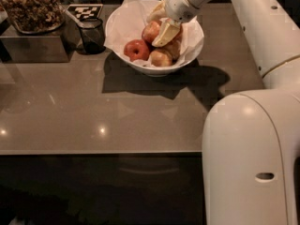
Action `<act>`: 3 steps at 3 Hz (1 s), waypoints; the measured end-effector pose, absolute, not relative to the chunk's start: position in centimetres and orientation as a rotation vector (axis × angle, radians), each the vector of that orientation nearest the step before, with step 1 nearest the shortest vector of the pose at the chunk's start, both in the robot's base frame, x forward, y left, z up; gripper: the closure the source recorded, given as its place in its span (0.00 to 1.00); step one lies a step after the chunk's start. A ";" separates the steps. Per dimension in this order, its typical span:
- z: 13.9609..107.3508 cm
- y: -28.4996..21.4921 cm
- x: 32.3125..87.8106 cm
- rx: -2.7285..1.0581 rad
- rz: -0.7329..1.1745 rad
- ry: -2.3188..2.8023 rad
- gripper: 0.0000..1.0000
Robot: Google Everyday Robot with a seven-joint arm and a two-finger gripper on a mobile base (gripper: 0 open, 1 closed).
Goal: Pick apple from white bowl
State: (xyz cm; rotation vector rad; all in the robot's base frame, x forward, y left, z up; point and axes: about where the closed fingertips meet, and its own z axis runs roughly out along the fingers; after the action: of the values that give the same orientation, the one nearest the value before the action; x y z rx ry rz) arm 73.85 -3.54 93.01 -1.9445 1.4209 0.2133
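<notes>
The white bowl, lined with crumpled white paper, stands at the back middle of the counter. It holds the orange-red apple at its back. A smaller deep-red apple lies at the left and yellowish apples at the front. My gripper reaches down into the bowl from the upper right. It sits right beside the orange-red apple and over the yellowish apples, hiding part of them.
A dark glass cup stands just left of the bowl. Behind it lies a black-and-white marker tag. A metal box with a tray of brown snacks is at the back left. My white arm and base fill the right side.
</notes>
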 end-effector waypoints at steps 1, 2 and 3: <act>92.4 -3.6 74.1 -1.950 0.228 1.426 0.34; 91.9 -3.4 74.2 -1.962 0.249 1.423 0.26; 92.3 -3.4 74.2 -1.962 0.250 1.424 0.26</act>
State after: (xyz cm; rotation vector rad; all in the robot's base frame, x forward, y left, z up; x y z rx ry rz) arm 74.16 -3.43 92.31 -1.9620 1.4236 0.2497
